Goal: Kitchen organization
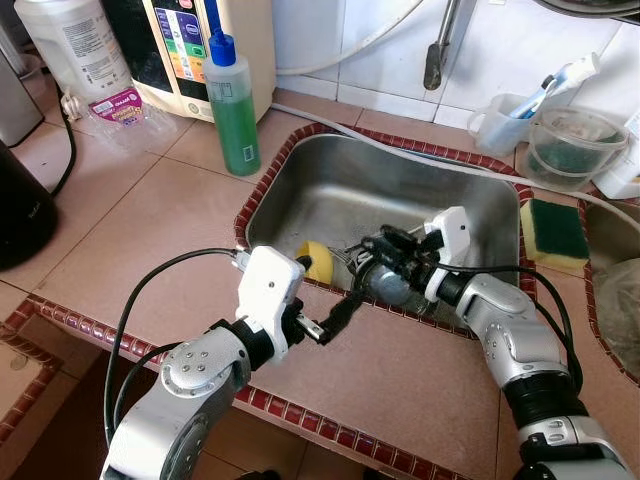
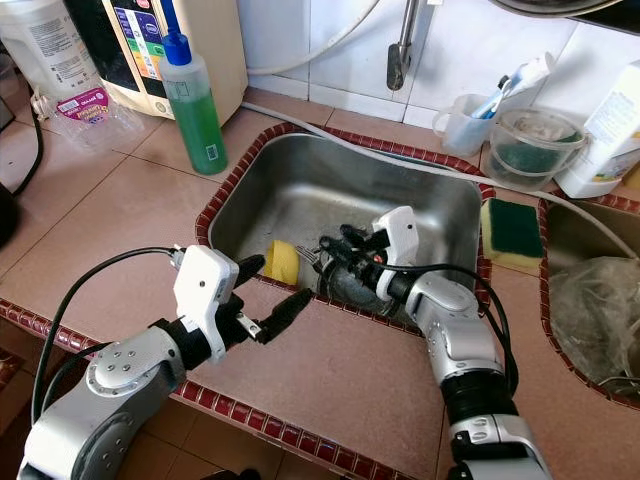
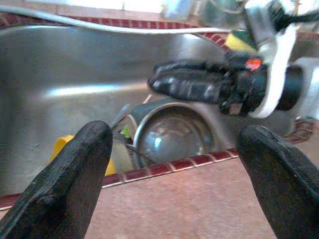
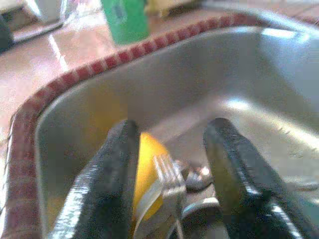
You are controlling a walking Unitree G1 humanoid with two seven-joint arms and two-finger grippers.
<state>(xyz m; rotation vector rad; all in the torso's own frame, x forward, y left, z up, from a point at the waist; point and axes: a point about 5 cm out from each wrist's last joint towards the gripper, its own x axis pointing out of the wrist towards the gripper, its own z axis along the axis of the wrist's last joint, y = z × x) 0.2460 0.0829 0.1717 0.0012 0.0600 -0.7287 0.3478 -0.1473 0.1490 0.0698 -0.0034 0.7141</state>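
A steel sink (image 1: 330, 190) is set into the tiled counter. At its near side lie a yellow sponge-like piece (image 1: 319, 262), a round steel bowl (image 3: 172, 142) and a fork (image 4: 167, 179). My right gripper (image 1: 378, 247) reaches down into the sink just above the bowl. It is open, and in the right wrist view the fork's tines rise between its fingers (image 4: 119, 164) with the yellow piece behind. My left gripper (image 2: 272, 285) hovers over the counter at the sink's near rim, open and empty, facing the bowl.
A green soap bottle (image 1: 233, 105) stands left of the sink, with a white jug (image 1: 75, 45) behind it. A green-and-yellow sponge (image 1: 553, 232), a clear tub (image 1: 573, 145) and a cup with a toothbrush (image 1: 505, 120) sit on the right. The faucet (image 1: 437, 50) hangs above.
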